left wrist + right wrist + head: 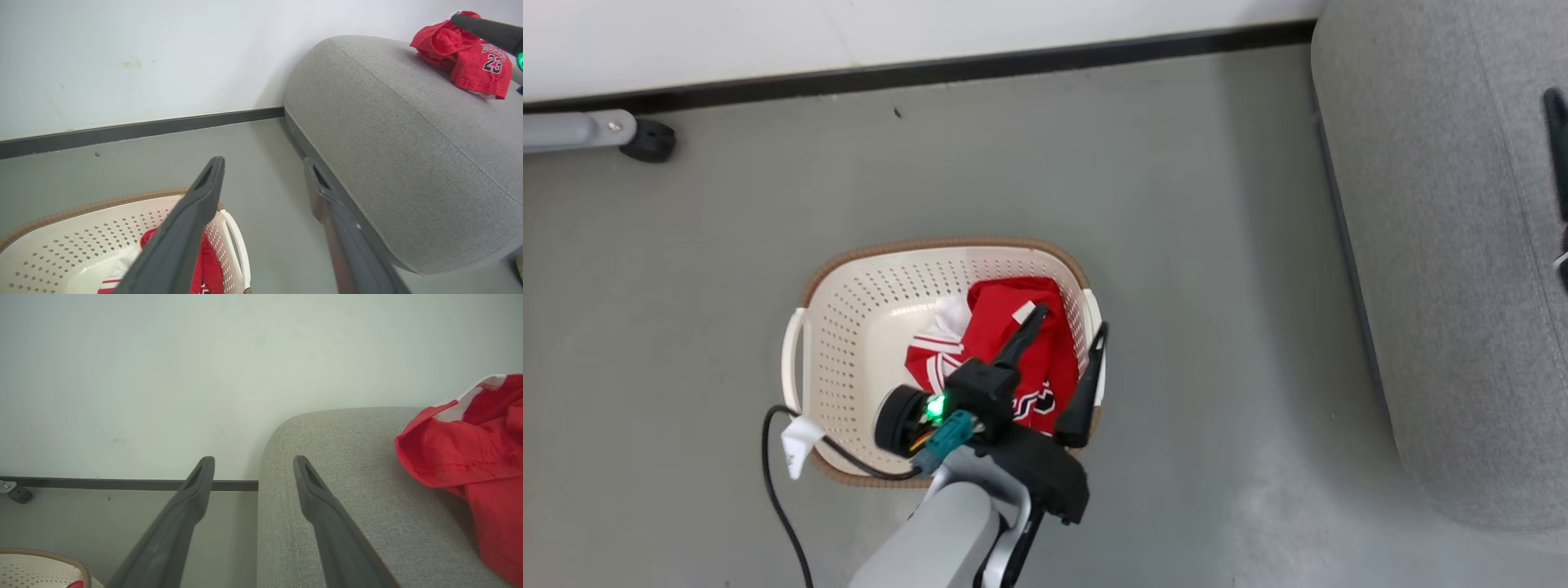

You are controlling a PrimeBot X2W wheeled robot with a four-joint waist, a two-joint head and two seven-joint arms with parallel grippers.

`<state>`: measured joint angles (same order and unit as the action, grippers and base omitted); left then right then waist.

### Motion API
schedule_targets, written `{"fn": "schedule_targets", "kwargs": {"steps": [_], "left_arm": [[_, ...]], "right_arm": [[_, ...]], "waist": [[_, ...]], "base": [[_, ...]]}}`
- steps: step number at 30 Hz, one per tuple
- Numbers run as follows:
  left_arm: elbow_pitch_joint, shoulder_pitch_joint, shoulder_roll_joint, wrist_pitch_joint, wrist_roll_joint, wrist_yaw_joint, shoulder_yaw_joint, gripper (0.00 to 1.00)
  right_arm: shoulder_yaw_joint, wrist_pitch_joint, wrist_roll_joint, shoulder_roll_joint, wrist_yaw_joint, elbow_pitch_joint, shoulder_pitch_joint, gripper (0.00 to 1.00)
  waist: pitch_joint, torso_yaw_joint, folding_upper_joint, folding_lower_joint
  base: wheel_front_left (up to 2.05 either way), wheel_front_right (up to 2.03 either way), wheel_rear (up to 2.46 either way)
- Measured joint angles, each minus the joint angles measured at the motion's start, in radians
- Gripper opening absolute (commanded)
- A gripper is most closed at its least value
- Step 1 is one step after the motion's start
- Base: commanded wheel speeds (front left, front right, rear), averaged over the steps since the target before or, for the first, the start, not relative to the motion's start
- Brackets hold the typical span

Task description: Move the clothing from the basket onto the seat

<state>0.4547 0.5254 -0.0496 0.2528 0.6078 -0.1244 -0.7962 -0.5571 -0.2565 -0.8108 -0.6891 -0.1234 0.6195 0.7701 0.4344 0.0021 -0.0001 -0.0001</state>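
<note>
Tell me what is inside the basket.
Red clothing bunched against the basket's right wall, bare smooth bottom beside it. The left pincer covers part; anything beneath the cloth is hidden.

The basket is set on the grey floor. Red clothing is heaped in the basket's right half. The left gripper is held over the basket's right side with its jaws spread wide. One finger is seen across the clothing, the other across the basket's right handle. The seat is placed well right of the basket. A black caster is seen far beyond the basket's left side.
</note>
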Motion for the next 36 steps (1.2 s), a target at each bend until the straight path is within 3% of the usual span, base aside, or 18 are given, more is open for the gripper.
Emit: {"fn": "schedule_targets", "kwargs": {"steps": [11,24,36], "left_arm": [[0.075,-0.116,0.005,0.000,-0.021,0.000,0.218,1.00],[0.109,-0.211,0.010,0.000,-0.143,0.000,0.447,1.00],[0.080,-0.316,0.011,0.000,-0.261,0.000,0.644,1.00]], "right_arm": [[-0.018,0.000,-0.001,0.087,0.000,-0.071,-0.127,1.00],[-0.003,0.000,0.014,0.200,0.000,-0.125,-0.268,1.00],[0.026,0.000,0.066,0.267,0.037,-0.159,-0.399,1.00]], "waist": [[-0.133,0.051,-0.0001,0.0000],[-0.248,0.089,-0.0001,0.0001],[-0.323,0.077,0.0000,0.0001]], "base": [[0.00,0.00,0.00],[0.00,0.00,0.00],[0.00,0.00,0.00]]}}
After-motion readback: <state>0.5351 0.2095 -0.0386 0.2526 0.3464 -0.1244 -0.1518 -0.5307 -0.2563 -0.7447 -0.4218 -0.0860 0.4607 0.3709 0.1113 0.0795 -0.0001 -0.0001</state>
